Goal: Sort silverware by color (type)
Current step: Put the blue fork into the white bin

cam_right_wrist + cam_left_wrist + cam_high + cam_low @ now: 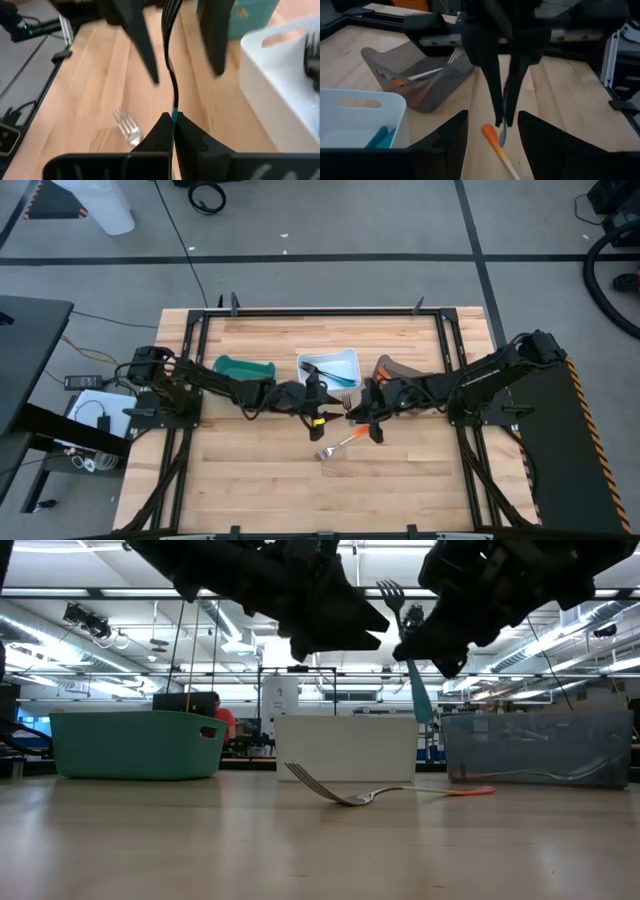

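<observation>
Looking down from the high view, you see both arms meeting at frame centre, just below the white bin [330,367]. The right gripper [372,420] sits centre-right, the left gripper [316,408] centre-left, nearly touching. Only the low view shows height: the blue-handled fork [412,660] hangs tines-up in the upper middle, well clear of the table [320,850].

Your right wrist view shows the right gripper [173,120] pinched tight on that fork's blue handle [173,100]. The left wrist view shows the left gripper [489,130] with fingers spread, the fork hanging beyond them.

An orange-handled fork [340,445] lies flat on the wood below the grippers; in the low view it rests tines left, handle right [390,793]. The left wrist view shows silverware inside the grey-brown bin [420,75]; blue pieces lie in the white bin [355,120].

Edges: the teal bin [245,367], white bin and grey-brown bin [392,366] line the upper middle. Open wood lies across the lower half of the high view and to the upper left and right corners of the table [250,480].
</observation>
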